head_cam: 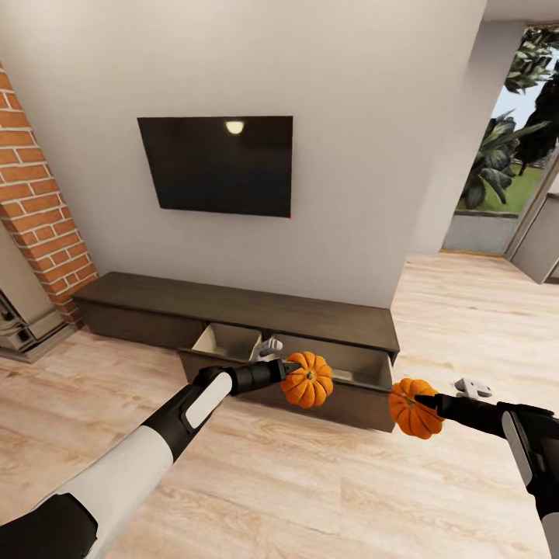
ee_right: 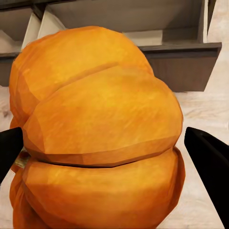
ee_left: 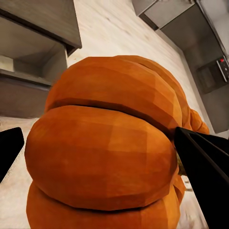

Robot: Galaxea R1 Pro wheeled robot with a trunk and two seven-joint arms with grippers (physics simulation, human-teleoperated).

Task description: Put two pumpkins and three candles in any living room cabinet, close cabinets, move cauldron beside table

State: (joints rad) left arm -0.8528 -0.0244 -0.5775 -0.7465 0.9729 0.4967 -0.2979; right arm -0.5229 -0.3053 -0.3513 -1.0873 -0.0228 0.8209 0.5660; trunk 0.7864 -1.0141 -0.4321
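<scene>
Item: two pumpkins, one per pincer. Your left pincer (head_cam: 289,371) is clenched on the left pumpkin (head_cam: 307,380), held at the front of the cabinet (head_cam: 233,310) over its pulled-out drawer (head_cam: 365,365), likely ready for dropping in. Your right pincer (head_cam: 423,401) grips the right pumpkin (head_cam: 414,408), waiting above the floor beside that drawer.

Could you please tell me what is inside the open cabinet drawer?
The open drawer of the cabinet shows pale, bare walls. The left gripper and its pumpkin cover part of the interior, so only part of its floor is seen.
</scene>
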